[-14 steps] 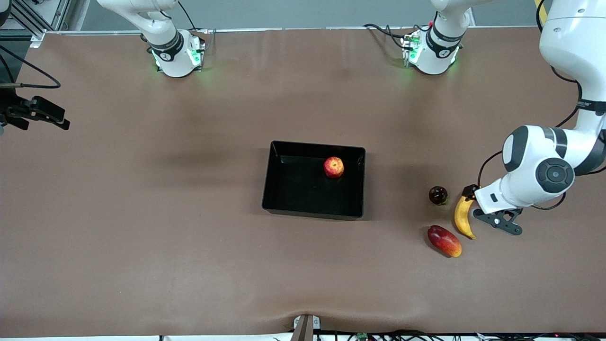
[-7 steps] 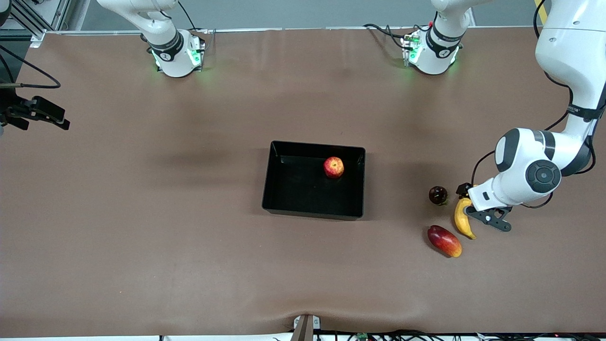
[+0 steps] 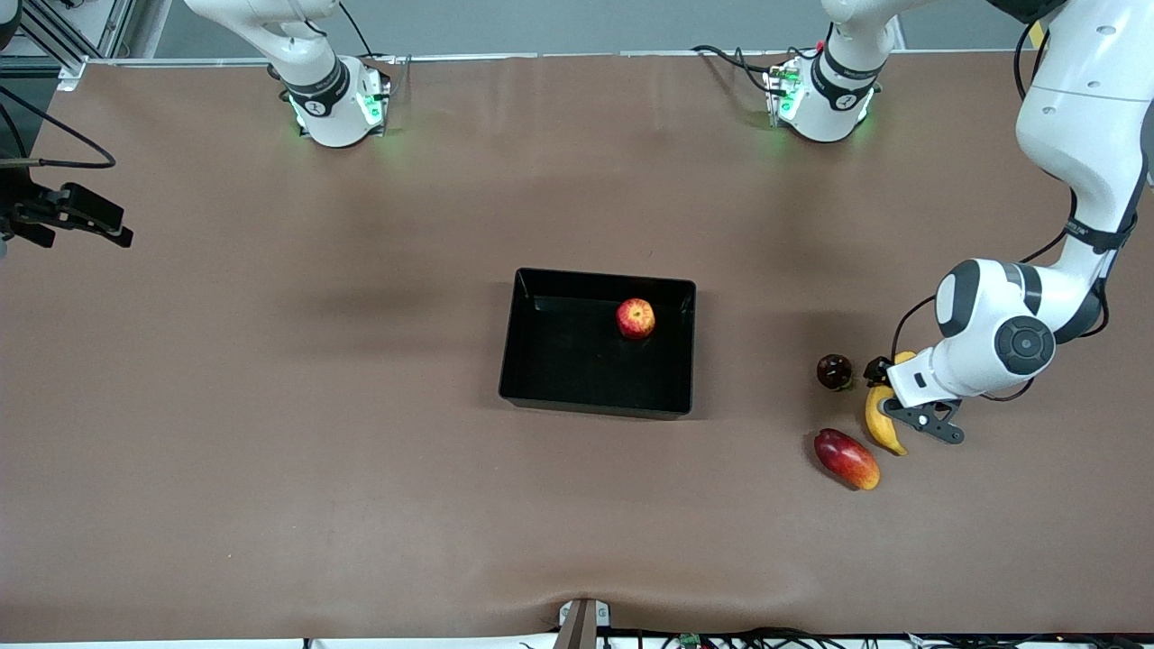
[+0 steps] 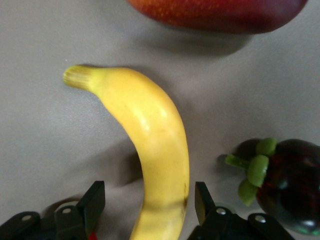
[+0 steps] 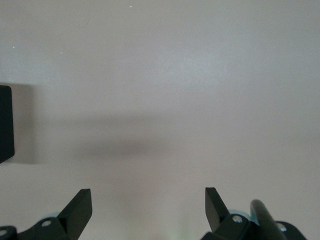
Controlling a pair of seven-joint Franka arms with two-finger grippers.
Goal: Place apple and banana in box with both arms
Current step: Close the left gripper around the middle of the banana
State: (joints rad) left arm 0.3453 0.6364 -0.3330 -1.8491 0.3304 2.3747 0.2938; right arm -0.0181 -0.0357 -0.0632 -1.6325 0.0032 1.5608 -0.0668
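The red apple lies inside the black box at mid-table. The yellow banana lies on the table toward the left arm's end. My left gripper is down over the end of it that lies farther from the front camera. In the left wrist view the banana runs between the black fingertips of the left gripper. The gripper is open, with a gap on one side and the other finger close to the peel. My right gripper waits open over bare table at the right arm's end.
A dark purple mangosteen with green sepals sits close beside the banana, on the box side. A red-and-yellow mango lies nearer to the front camera, by the banana's tip. A black box corner shows in the right wrist view.
The left arm has shifted toward the box and brought its gripper over the banana's end, with the fingers drawing closer together. Fruits, box and right arm have not moved.
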